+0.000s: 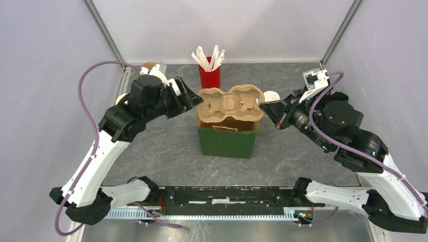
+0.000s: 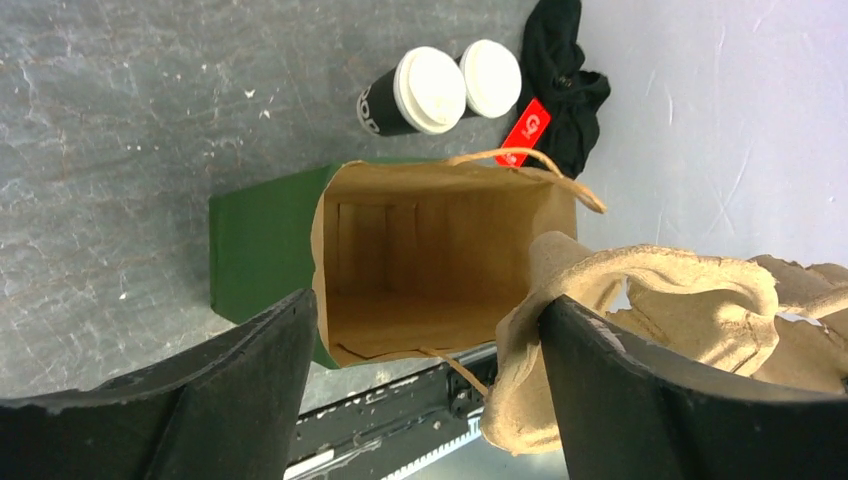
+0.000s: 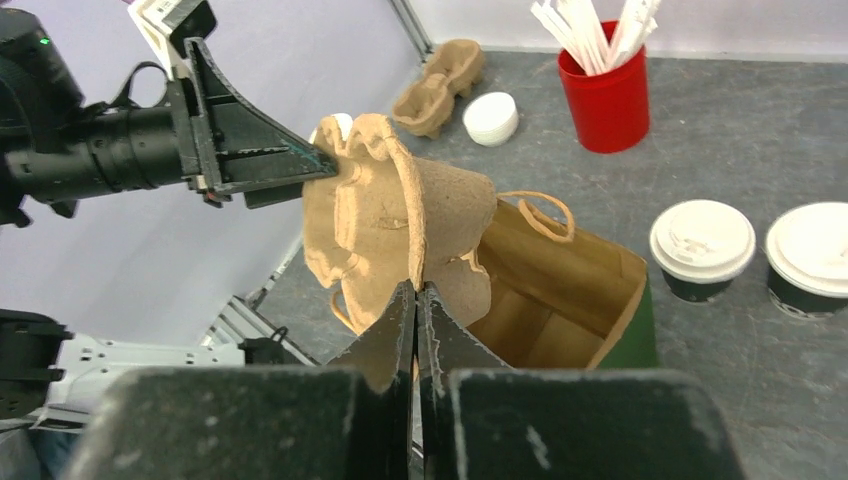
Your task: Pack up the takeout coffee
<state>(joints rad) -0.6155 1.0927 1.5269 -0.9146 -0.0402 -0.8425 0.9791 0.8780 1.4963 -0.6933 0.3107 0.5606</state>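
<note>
The takeout coffee is two small black cups with white lids, standing side by side on the table (image 2: 415, 92) (image 2: 488, 78), also seen in the right wrist view (image 3: 702, 248) (image 3: 810, 255). A brown pulp cup carrier (image 1: 231, 103) hangs over the open green paper bag (image 1: 227, 143). My right gripper (image 1: 265, 107) (image 3: 415, 288) is shut on the carrier's right edge (image 3: 400, 215). My left gripper (image 1: 194, 103) (image 2: 425, 300) stands open at the carrier's left end. The carrier's rim (image 2: 690, 300) rests against one finger only. The bag's inside (image 2: 440, 260) holds nothing.
A red holder (image 1: 209, 76) full of white straws stands behind the bag. A spare stack of pulp carriers (image 3: 437, 85) and a stack of white lids (image 3: 491, 117) sit at the back left. A black bundle with a red tag (image 2: 560, 80) lies past the cups.
</note>
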